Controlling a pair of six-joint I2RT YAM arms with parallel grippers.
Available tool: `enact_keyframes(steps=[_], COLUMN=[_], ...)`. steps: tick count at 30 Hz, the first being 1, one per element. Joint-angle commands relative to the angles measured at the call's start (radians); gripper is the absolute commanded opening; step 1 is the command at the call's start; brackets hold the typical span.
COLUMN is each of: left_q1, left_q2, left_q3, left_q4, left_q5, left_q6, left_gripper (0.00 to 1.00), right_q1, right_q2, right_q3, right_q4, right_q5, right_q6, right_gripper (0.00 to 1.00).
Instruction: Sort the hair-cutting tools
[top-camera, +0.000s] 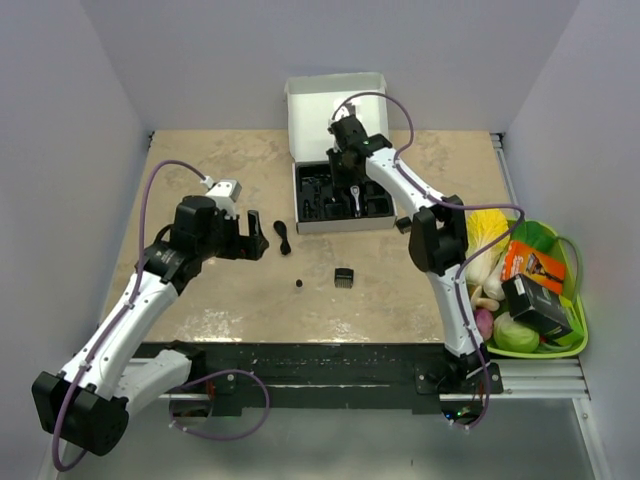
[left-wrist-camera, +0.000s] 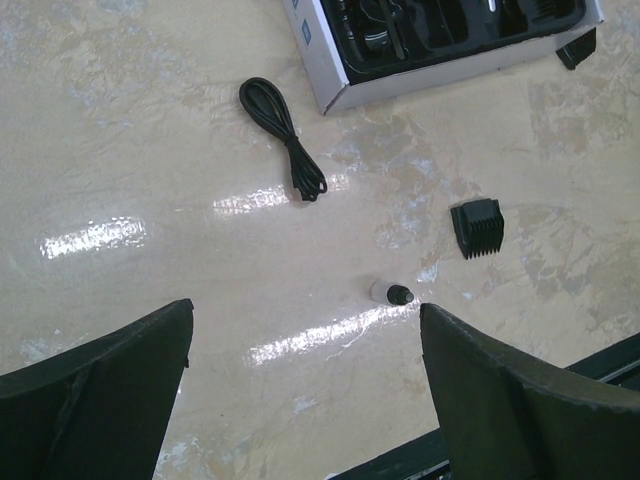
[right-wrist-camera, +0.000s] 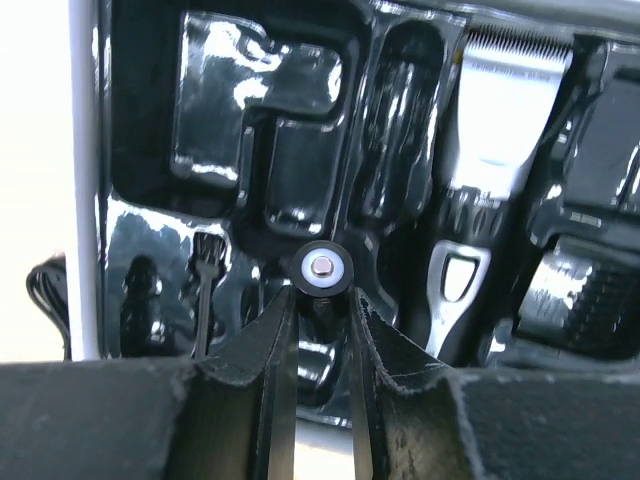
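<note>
An open white box (top-camera: 338, 100) holds a black moulded tray (top-camera: 318, 196) with the black-and-silver clipper (right-wrist-camera: 500, 110) lying in it. My right gripper (top-camera: 345, 155) hovers over the tray, shut on a short black cylinder (right-wrist-camera: 321, 270) with a white-and-silver end. On the table lie a thin black cord (top-camera: 283, 237), a tiny round bit (top-camera: 299, 285) and a square comb guard (top-camera: 344, 277). My left gripper (top-camera: 248, 242) is open and empty, left of the cord. In the left wrist view the cord (left-wrist-camera: 285, 135), bit (left-wrist-camera: 392, 292) and guard (left-wrist-camera: 477, 228) lie ahead of its fingers (left-wrist-camera: 520, 400).
A small black piece (top-camera: 402, 226) lies at the box's right front corner. A green basket (top-camera: 575, 340) at the right edge holds toy vegetables and small boxes. A small brush (right-wrist-camera: 205, 275) lies in the tray's left slot. Walls close in left, right and behind.
</note>
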Motion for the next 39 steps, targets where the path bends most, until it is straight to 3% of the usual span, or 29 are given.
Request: enact_keyframes(steps=[1, 33, 39], left_q1=[0.0, 0.0, 0.0], left_q2=[0.008, 0.043, 0.046], left_q3=[0.038, 0.039, 0.039], left_q4=[0.01, 0.019, 0.021], left_q5=[0.023, 0.014, 0.014], left_q6=[0.008, 0.014, 0.014], left_gripper=[0.99, 0.99, 0.99], right_q1=[-0.021, -0.064, -0.064], right_q2=[0.001, 0.131, 0.154], right_q3=[0.104, 0.216, 0.233], right_q4=[-0.012, 0.035, 0.023], right_q5=[-0.041, -0.077, -0.1], right_q6=[-0.017, 0.017, 0.023], right_gripper=[0.0, 0.0, 0.14])
